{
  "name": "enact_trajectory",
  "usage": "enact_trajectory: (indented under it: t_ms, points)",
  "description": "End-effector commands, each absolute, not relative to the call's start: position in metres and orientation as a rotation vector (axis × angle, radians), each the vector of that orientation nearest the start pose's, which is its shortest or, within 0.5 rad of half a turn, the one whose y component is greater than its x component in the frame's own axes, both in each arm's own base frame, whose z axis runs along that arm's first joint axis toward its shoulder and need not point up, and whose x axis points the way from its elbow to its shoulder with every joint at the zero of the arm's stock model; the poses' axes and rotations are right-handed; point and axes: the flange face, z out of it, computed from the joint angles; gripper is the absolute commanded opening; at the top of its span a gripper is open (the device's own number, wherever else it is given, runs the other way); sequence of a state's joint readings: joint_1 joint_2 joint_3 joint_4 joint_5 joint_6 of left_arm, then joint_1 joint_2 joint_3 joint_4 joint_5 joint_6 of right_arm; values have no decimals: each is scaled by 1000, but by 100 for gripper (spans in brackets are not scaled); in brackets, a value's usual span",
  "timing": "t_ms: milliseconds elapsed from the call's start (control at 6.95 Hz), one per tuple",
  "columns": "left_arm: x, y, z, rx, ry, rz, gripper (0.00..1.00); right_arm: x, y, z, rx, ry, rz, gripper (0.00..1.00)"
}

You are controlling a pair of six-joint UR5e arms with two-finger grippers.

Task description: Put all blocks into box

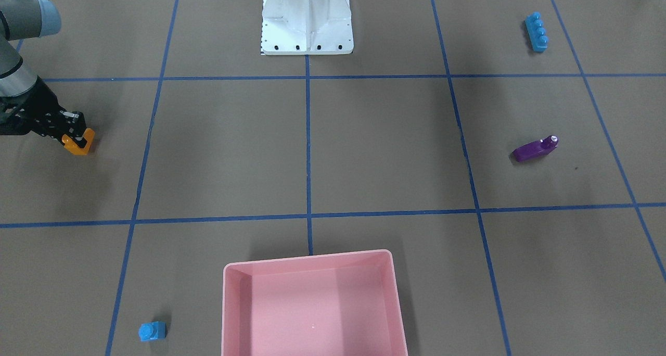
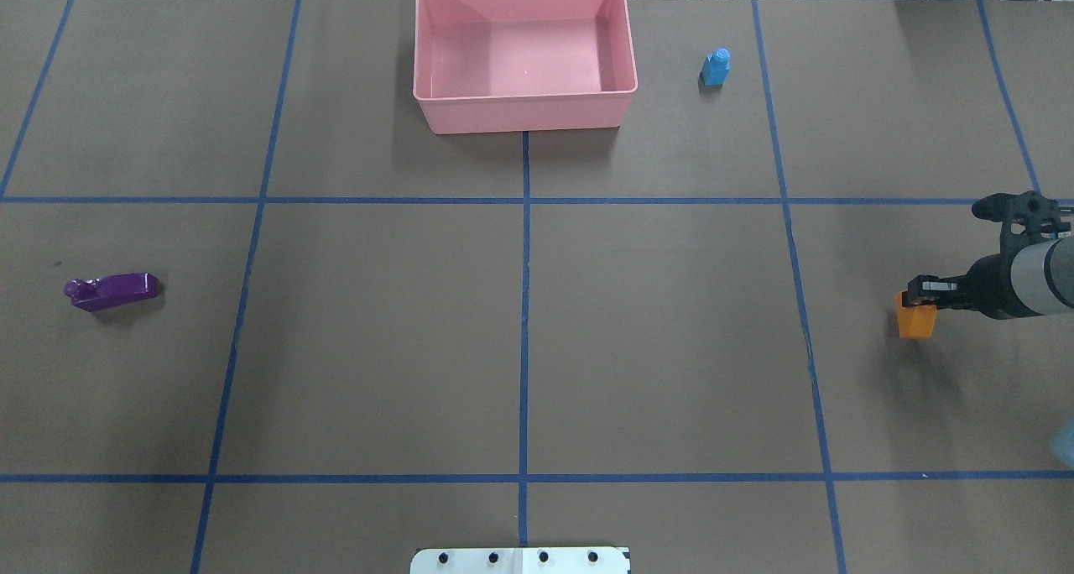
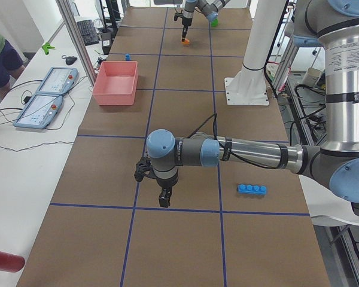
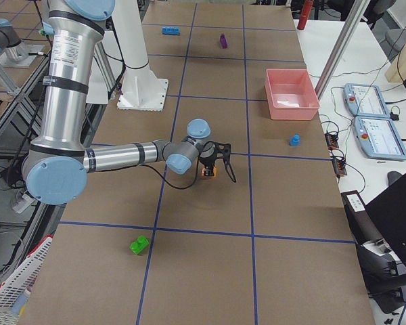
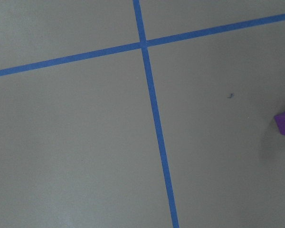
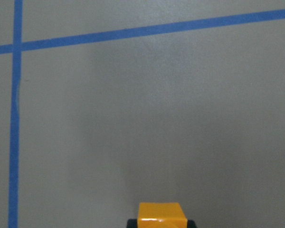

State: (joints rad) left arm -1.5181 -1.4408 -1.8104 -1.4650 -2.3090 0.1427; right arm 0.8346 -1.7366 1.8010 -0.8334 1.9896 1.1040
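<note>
Well off from the shallow pink plastic box (image 2: 524, 112): first brick gripped, none delivered.
Right gripper (image 2: 919, 297) pinches the orange sloped plastic brick (image 2: 916, 322), apparently lifted; next, carry it across over the box and release. Left gripper (image 3: 164, 202), farther from the box, hangs by the purple elongated brick (image 2: 113, 290); whether it is spread I cannot tell.

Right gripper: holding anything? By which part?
Yes. The right gripper is shut on the small orange sloped plastic brick, pinched near its top from two opposite sides, with the rest below the fingertips.
</note>
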Motion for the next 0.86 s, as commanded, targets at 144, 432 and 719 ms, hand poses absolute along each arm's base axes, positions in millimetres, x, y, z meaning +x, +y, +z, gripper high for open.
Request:
enact_trajectory:
  t_ms: [144, 432, 719]
  points:
    - [-41, -442, 609, 58, 739, 200, 100, -251, -467, 449, 343, -1002, 190, 0]
    - [-40, -442, 608, 59, 739, 202, 100, -266, -498, 385, 464, -1066, 191, 0]
    - [-40, -442, 608, 59, 739, 202, 100, -287, -521, 353, 427, -1027, 179, 0]
